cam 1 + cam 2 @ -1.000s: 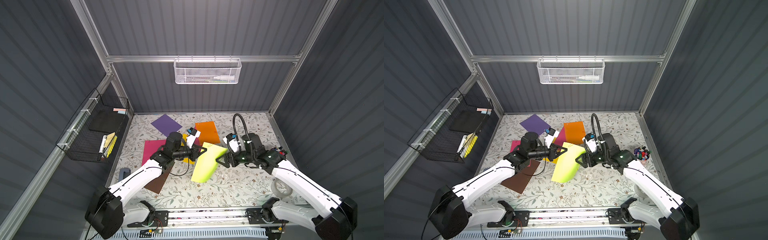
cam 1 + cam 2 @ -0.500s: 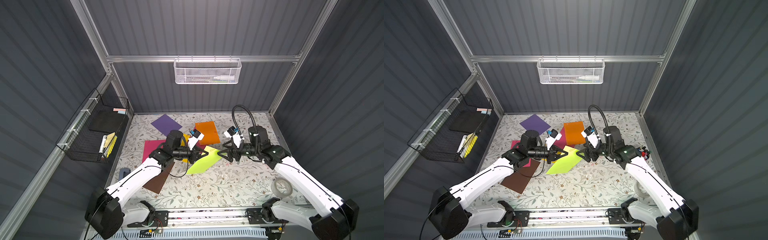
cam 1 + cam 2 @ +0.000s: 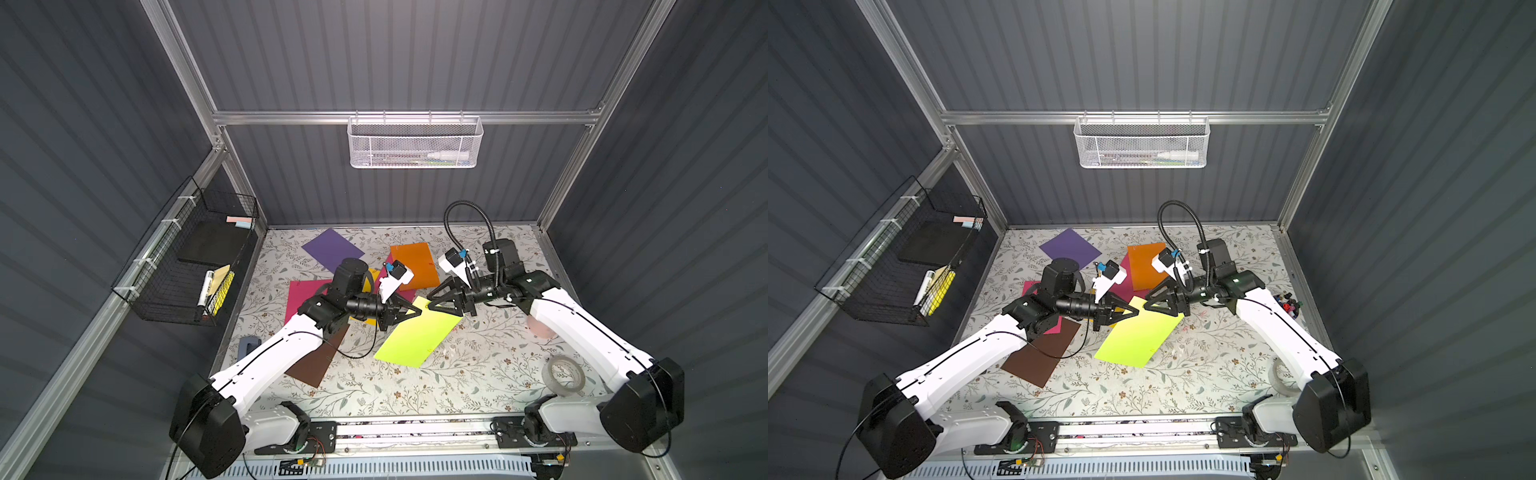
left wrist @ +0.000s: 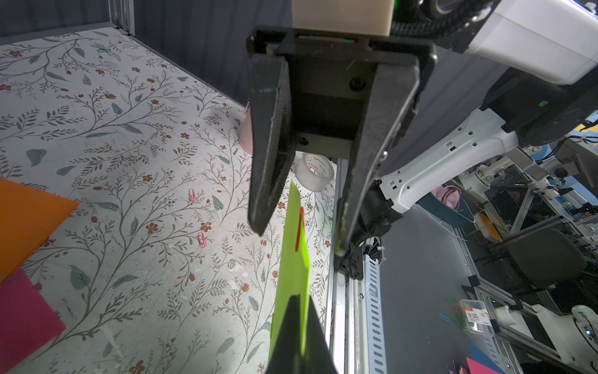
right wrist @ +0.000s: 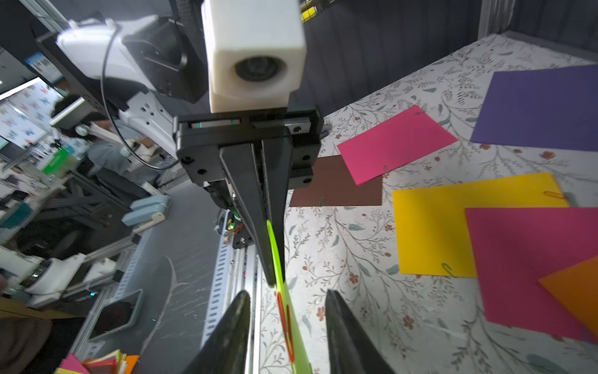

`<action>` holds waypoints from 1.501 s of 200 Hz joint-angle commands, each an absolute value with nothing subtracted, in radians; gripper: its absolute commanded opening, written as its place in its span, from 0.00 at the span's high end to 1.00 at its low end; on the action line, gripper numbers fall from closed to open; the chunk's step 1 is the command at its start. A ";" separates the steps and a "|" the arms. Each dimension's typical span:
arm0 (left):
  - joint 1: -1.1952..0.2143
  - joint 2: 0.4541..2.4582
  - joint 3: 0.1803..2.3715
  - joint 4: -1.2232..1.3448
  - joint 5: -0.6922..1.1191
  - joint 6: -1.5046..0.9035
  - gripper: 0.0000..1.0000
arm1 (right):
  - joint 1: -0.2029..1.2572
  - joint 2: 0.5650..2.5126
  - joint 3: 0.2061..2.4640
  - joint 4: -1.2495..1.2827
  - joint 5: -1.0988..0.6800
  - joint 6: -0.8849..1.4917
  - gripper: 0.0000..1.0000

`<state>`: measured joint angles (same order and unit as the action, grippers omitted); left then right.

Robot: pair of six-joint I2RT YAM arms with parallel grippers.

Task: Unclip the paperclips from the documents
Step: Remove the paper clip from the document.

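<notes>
Floral-print matte covering lines the table (image 3: 469, 376), which is enclosed by ribbed grey wall panels (image 3: 374, 62) on aluminium rails. Flat rectangular sheets lie scattered on it: a purple sheet (image 3: 332, 249), an orange sheet (image 3: 417, 262), a yellow sheet (image 5: 453, 226), a brown sheet (image 3: 316, 361) and a magenta sheet (image 5: 394, 145).

The lime green sheet (image 3: 415, 340) is held up by its upper edge between the two arms. The left gripper (image 5: 275, 278) is fully closed, pinching that edge between its tapered black fingers. The right gripper (image 4: 299, 241) faces it tip to tip. Its jaws stand partly open, one on each side of the sheet edge. An orange-red paperclip (image 4: 299, 230) of bent wire sits between them, clipped onto the sheet. The right wrist view shows a gap on both sides of the clip.

Loose pink paperclips (image 4: 202, 239) lie on the table.

In both top views the clip is too small to make out, and the left arm covers most of the yellow sheet.
</notes>
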<state>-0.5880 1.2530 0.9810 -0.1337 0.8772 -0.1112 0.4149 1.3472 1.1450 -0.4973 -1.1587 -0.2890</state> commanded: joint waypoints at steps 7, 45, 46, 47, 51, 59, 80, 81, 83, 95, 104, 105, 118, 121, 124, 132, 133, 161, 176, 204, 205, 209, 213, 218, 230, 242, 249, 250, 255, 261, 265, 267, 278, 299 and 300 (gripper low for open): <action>-0.593 1.222 1.004 -0.156 0.925 -0.083 1.00 | 0.403 1.360 1.168 -0.573 -1.251 -0.347 0.71; -0.594 1.222 1.002 -0.151 0.933 -0.088 1.00 | 0.400 1.359 1.164 -0.562 -1.253 -0.351 0.76; -0.594 1.222 1.002 -0.150 0.934 -0.089 1.00 | 0.399 1.359 1.164 -0.563 -1.253 -0.351 0.76; -0.594 1.222 1.001 -0.149 0.934 -0.088 1.00 | 0.399 1.359 1.164 -0.563 -1.253 -0.351 0.76; -0.594 1.221 1.000 -0.149 0.934 -0.089 1.00 | 0.399 1.360 1.166 -0.562 -1.254 -0.350 0.77; -0.594 1.220 0.996 -0.145 0.933 -0.090 1.00 | 0.399 1.361 1.164 -0.563 -1.258 -0.351 0.80; -0.594 1.224 0.991 -0.144 0.929 -0.091 1.00 | 0.396 1.355 1.161 -0.562 -1.249 -0.343 0.85; -0.594 1.224 0.991 -0.144 0.927 -0.091 1.00 | 0.396 1.355 1.161 -0.561 -1.248 -0.343 0.86; -0.593 1.225 0.991 -0.145 0.925 -0.090 1.00 | 0.396 1.354 1.160 -0.560 -1.247 -0.341 0.86; -0.594 1.233 0.994 -0.153 0.922 -0.087 1.00 | 0.394 1.349 1.156 -0.555 -1.241 -0.336 0.87; -0.594 1.238 0.993 -0.152 0.917 -0.088 1.00 | 0.391 1.345 1.152 -0.553 -1.233 -0.333 0.87; -0.594 1.238 0.994 -0.152 0.916 -0.088 1.00 | 0.391 1.344 1.151 -0.552 -1.232 -0.332 0.88; -0.594 1.247 0.993 -0.155 0.908 -0.095 1.00 | 0.383 1.336 1.146 -0.553 -1.219 -0.327 0.88; -0.594 1.251 0.994 -0.156 0.908 -0.095 1.00 | 0.381 1.334 1.145 -0.551 -1.216 -0.325 0.88; -0.594 1.254 0.995 -0.158 0.908 -0.095 1.00 | 0.378 1.333 1.143 -0.548 -1.213 -0.323 0.89; -0.594 1.262 0.996 -0.157 0.904 -0.092 1.00 | 0.372 1.326 1.138 -0.545 -1.204 -0.317 0.89; -0.594 1.263 0.995 -0.157 0.904 -0.094 1.00 | 0.372 1.325 1.138 -0.544 -1.202 -0.316 0.90; -0.594 1.281 1.003 -0.169 0.895 -0.090 1.00 | 0.362 1.317 1.132 -0.535 -1.178 -0.308 0.95; -0.594 1.287 1.013 -0.184 0.893 -0.079 1.00 | 0.360 1.321 1.132 -0.537 -1.177 -0.308 0.97; -0.594 1.292 1.015 -0.190 0.897 -0.075 1.00 | 0.356 1.325 1.128 -0.534 -1.167 -0.308 1.00; -0.594 1.293 1.014 -0.190 0.897 -0.075 1.00 | 0.356 1.325 1.128 -0.535 -1.166 -0.307 1.00; -0.594 1.293 1.015 -0.189 0.896 -0.076 1.00 | 0.354 1.325 1.127 -0.534 -1.161 -0.303 0.99; -0.594 1.293 1.016 -0.190 0.896 -0.076 1.00 | 0.352 1.325 1.127 -0.535 -1.159 -0.302 0.99; -0.593 1.293 1.017 -0.190 0.894 -0.077 1.00 | 0.348 1.324 1.125 -0.533 -1.156 -0.301 0.99; -0.594 1.292 1.016 -0.190 0.894 -0.076 1.00 | 0.334 1.322 1.121 -0.525 -1.150 -0.288 0.98; -0.594 1.292 1.018 -0.192 0.893 -0.075 1.00 | 0.320 1.320 1.115 -0.508 -1.154 -0.273 0.98; -0.594 1.292 1.016 -0.193 0.893 -0.076 1.00 | 0.316 1.319 1.115 -0.505 -1.158 -0.271 0.98; -0.594 1.292 1.016 -0.193 0.893 -0.077 1.00 | 0.315 1.319 1.115 -0.505 -1.158 -0.271 0.98; -0.594 1.292 1.018 -0.192 0.893 -0.075 1.00 | 0.312 1.322 1.117 -0.505 -1.158 -0.270 0.97; -0.594 1.292 1.018 -0.193 0.891 -0.075 1.00 | 0.309 1.322 1.118 -0.505 -1.160 -0.268 0.98; -0.594 1.292 1.017 -0.193 0.892 -0.075 1.00 | 0.308 1.324 1.118 -0.505 -1.162 -0.268 0.98; -0.594 1.292 1.018 -0.193 0.891 -0.076 1.00 | 0.307 1.325 1.118 -0.505 -1.163 -0.268 0.98; -0.594 1.293 1.018 -0.193 0.889 -0.077 1.00 | 0.305 1.325 1.118 -0.504 -1.165 -0.267 0.97; -0.594 1.297 1.018 -0.195 0.883 -0.077 1.00 | 0.299 1.322 1.114 -0.503 -1.167 -0.265 0.97; -0.594 1.297 1.018 -0.195 0.882 -0.077 1.00 | 0.298 1.322 1.115 -0.503 -1.169 -0.265 0.97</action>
<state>-0.5941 1.2888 1.0012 -0.1276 0.8692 -0.0994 0.3412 1.3327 1.1213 -0.5362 -1.1839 -0.2657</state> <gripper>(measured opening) 0.053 0.049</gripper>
